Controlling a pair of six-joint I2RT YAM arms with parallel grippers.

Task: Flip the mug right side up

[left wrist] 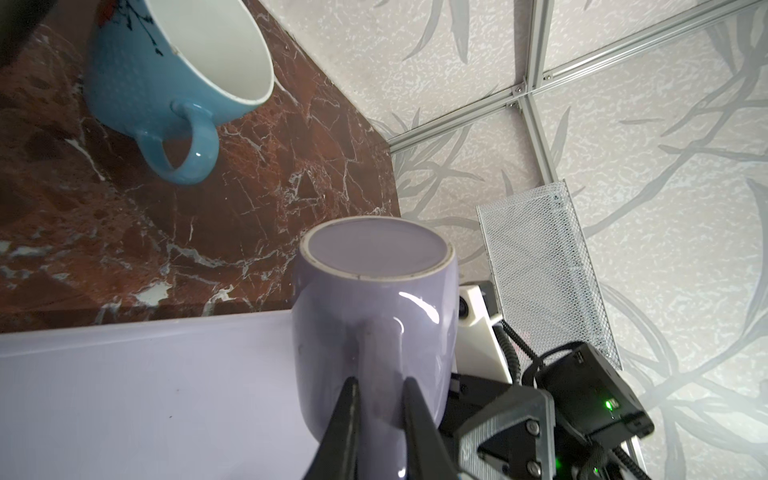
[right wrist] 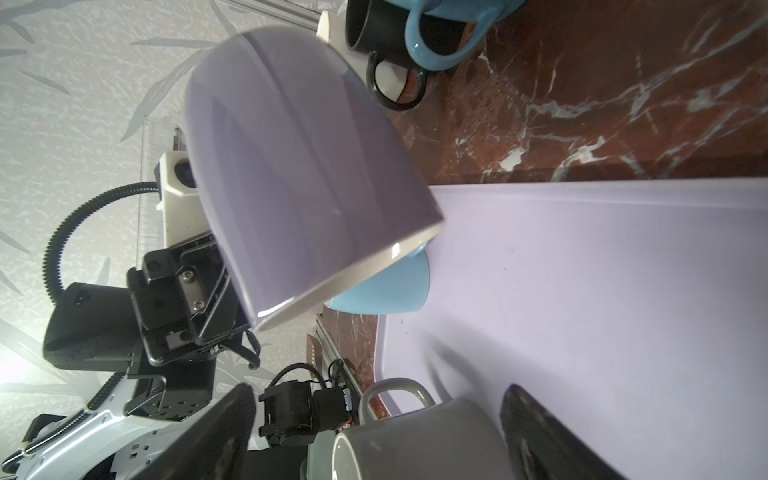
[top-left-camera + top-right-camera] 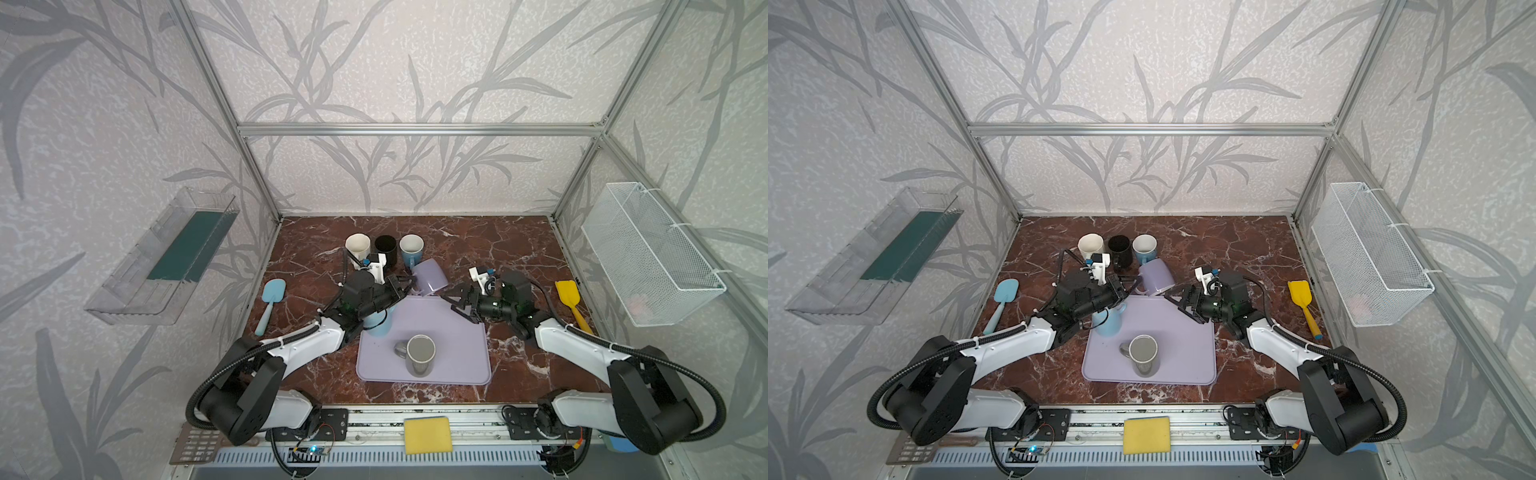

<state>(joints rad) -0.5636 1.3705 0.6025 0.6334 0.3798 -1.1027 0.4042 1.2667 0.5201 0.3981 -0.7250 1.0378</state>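
- The left gripper (image 1: 376, 386) is clamped on the handle of the lilac mug (image 3: 431, 276); the right gripper (image 3: 448, 303) waits near that mug's wall with its jaws wide apart, holding nothing
- The marble tabletop (image 3: 511, 249) carries a lilac mat (image 3: 457, 357) towards its near edge
- The lilac mug hangs tilted over the mat's far edge, base up and mouth slanting down; whether its rim touches the mat I cannot tell
- Risk: a pinch on a thin glazed handle may let the heavy body swivel or slip during the turn and drop onto the mat
- The grey mug (image 3: 420, 355), upright mid-mat, and the light-blue mug (image 3: 380, 326) at the mat's left edge sit close enough to be struck
- The blue mug (image 3: 411, 248), in the row near the tabletop's far edge, stands just behind; a wide swing could knock it
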